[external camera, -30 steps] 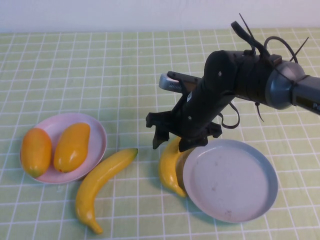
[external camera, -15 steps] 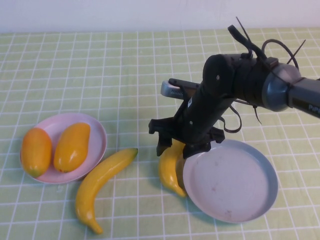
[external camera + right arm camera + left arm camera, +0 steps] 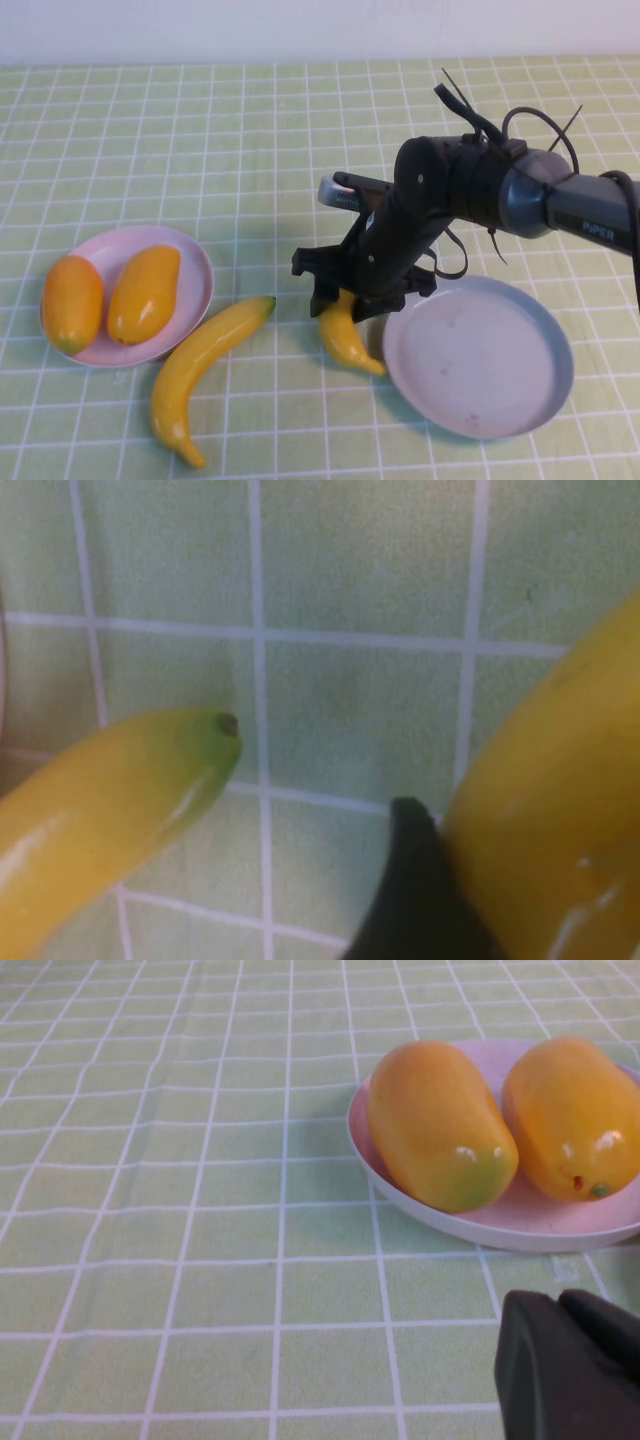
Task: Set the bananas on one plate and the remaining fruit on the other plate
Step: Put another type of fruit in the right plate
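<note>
One banana (image 3: 350, 335) lies just left of the grey-blue plate (image 3: 480, 355), and my right gripper (image 3: 345, 298) straddles its upper end, jaws closing on it. In the right wrist view a black fingertip (image 3: 415, 875) is beside that banana (image 3: 560, 810). The second banana (image 3: 205, 358) lies loose between the plates, its green tip (image 3: 215, 730) pointing at the gripper. Two orange-yellow fruits (image 3: 72, 303) (image 3: 144, 293) rest on the pink plate (image 3: 110, 250). My left gripper (image 3: 570, 1360) is shut and empty, well short of the pink plate.
A green checked cloth (image 3: 200, 140) covers the whole table. The right arm (image 3: 500, 185) reaches in from the right with loose cable ties sticking up. The grey-blue plate holds nothing.
The right gripper has come down and closed in on the banana. The banana swung its lower end to the right, and the grey-blue plate slid a little to the right.
</note>
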Available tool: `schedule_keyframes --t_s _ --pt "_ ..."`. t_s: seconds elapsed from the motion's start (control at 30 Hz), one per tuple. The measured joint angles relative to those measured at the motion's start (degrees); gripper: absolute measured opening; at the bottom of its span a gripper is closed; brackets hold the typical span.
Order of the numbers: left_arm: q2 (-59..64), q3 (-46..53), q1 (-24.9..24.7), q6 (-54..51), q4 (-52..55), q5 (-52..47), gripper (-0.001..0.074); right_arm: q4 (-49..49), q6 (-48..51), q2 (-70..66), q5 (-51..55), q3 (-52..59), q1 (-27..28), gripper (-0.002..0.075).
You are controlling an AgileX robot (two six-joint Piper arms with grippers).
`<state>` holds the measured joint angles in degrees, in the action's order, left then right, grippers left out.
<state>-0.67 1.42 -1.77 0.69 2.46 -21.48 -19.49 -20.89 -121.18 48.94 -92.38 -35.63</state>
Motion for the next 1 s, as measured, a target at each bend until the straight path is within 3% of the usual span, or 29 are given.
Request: schedule_keyframes --t_s 0.1,0.33,0.57,0.73,1.0 --pt "0.0 0.0 0.0 0.0 0.0 0.0 -0.0003 0.5 0.1 0.0 -0.6 -0.2 0.0 0.0325" --pt "0.0 0.0 0.0 0.0 0.0 0.0 -0.0003 2.6 1.5 0.6 -0.6 -3.6 -2.5 0.0326" --pt "0.0 0.0 0.0 0.0 0.0 0.0 -0.0003 9.4 2.6 10.4 6.2 -2.1 -4.0 0.0326" --pt "0.0 0.0 0.0 0.0 0.0 0.0 -0.0003 14.4 -0.1 21.0 6.2 9.4 -2.2 0.0326" --pt "0.0 0.0 0.0 0.0 0.0 0.0 -0.0003 15.4 -2.5 32.4 3.2 31.8 6.1 0.0326"
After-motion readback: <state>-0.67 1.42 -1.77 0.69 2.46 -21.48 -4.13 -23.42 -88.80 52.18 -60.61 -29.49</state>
